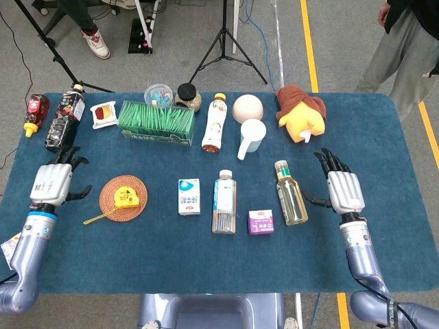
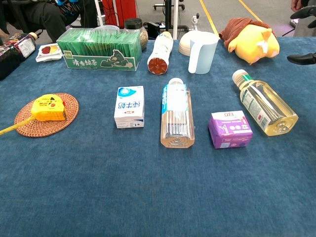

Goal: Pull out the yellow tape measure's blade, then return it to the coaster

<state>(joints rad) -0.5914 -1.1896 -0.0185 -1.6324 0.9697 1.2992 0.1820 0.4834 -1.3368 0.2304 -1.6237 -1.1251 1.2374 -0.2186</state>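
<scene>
Left hand (image 1: 52, 184) is off to the side with fingers spread, holding nothing, well clear of the woven coaster (image 1: 110, 203). The yellow tape measure (image 1: 126, 197) sits on that coaster with its blade (image 1: 99, 216) poking out over the blue table (image 1: 206, 253). Right hand (image 1: 341, 190) looks spread and empty too, near the oil bottle (image 1: 289, 195).
</scene>
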